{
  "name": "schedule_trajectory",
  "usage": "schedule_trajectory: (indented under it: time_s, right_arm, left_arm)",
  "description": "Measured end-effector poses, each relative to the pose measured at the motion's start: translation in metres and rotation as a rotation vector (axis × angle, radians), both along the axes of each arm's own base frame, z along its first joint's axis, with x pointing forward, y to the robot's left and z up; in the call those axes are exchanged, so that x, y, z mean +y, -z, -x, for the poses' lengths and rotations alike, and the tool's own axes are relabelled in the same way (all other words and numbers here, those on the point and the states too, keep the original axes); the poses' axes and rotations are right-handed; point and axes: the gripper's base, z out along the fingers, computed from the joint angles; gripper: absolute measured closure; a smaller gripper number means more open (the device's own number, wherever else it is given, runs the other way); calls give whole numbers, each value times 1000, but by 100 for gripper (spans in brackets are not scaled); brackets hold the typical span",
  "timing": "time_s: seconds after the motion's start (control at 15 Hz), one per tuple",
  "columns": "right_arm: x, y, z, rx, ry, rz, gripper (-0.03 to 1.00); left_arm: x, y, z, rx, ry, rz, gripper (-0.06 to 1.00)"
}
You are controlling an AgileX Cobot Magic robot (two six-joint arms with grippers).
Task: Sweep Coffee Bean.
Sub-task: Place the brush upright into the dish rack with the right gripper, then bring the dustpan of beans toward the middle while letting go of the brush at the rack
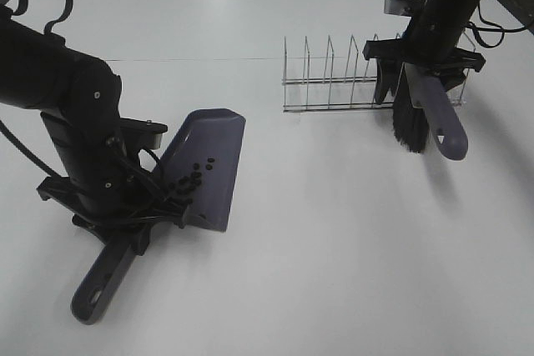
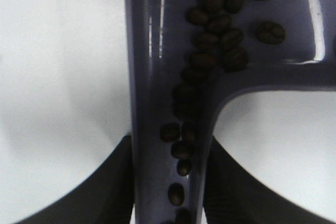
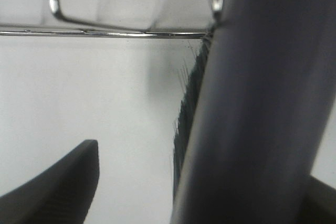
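The purple dustpan (image 1: 219,135) rests on the white table at the left, tilted up toward its handle. Several coffee beans (image 1: 190,179) lie at its back, and in the left wrist view the coffee beans (image 2: 210,24) trail down the handle channel of the dustpan (image 2: 147,51). My left gripper (image 1: 125,221) (image 2: 169,142) is shut on that handle. At the back right the purple brush (image 1: 440,122) with black bristles (image 1: 408,129) leans at the wire rack. My right gripper (image 1: 424,68) (image 3: 202,171) is open around the brush handle (image 3: 262,103), with a gap beside one finger (image 3: 58,187).
A chrome wire dish rack (image 1: 334,81) (image 3: 105,32) stands on the table at the back, right of centre, and the brush is at its right end. Cables hang by the left arm at the far left.
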Motion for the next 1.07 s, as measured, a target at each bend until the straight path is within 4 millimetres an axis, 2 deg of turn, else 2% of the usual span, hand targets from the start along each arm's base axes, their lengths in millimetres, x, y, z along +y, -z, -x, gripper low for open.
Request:
schedule_trajectory:
  time_s: [0.13, 0.4, 0.8, 1.07]
  right_arm:
    - [-2, -7, 0, -16, -7, 24, 30]
    - [-4, -48, 4, -101, -12, 41, 30]
    - [1, -92, 14, -182, -6, -30, 31]
    - [2, -91, 27, -141, -3, -52, 31]
  left_arm:
    - [0, 0, 0, 1, 0, 0, 62]
    - [0, 0, 0, 2, -1, 0, 62]
    - [0, -2, 1, 4, -29, 5, 62]
    - [5, -17, 6, 3, -46, -17, 62]
